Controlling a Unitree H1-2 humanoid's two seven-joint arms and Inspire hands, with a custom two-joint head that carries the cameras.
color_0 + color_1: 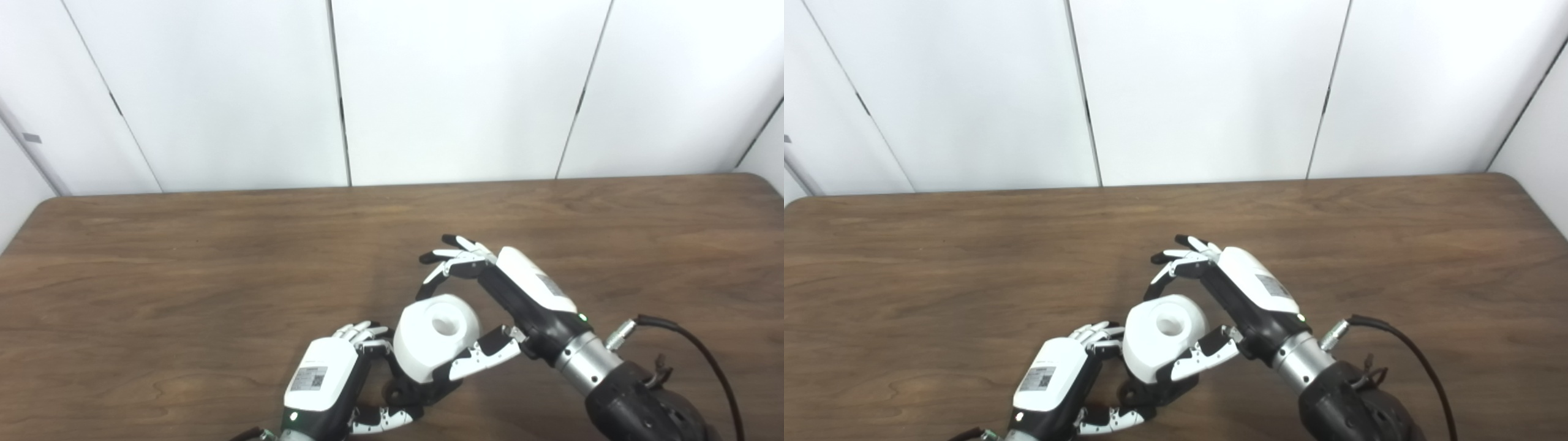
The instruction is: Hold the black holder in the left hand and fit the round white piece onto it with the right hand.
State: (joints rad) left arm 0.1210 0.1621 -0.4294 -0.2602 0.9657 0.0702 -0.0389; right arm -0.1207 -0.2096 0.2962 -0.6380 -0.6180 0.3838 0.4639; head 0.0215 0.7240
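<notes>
The round white piece [436, 346] sits near the front edge of the wooden table [184, 275], in the middle, between the two hands. It has a round hole in its top. It looks hard and smooth, like plastic, so it may be slippery. It does not look heavy, and it should not bend or squash. A good place to hold it is around its curved sides, with the hole kept free.

The black holder [422, 392] is under the white piece. Only a little bit of it shows, so I cannot tell its shape well. The left hand [334, 383] is curled around it from the left and seems to hold it, with the fingers [367, 334] touching the white piece.

The right hand [508, 306] comes from the right. Its thumb [481, 358] rests on the near side of the white piece. Its index finger is on the far side, so this hand seems to grip the piece between the two, with its other fingers spread clear.

I cannot tell if the white piece is pushed all the way down.

No bowls or boxes are on the table.
</notes>
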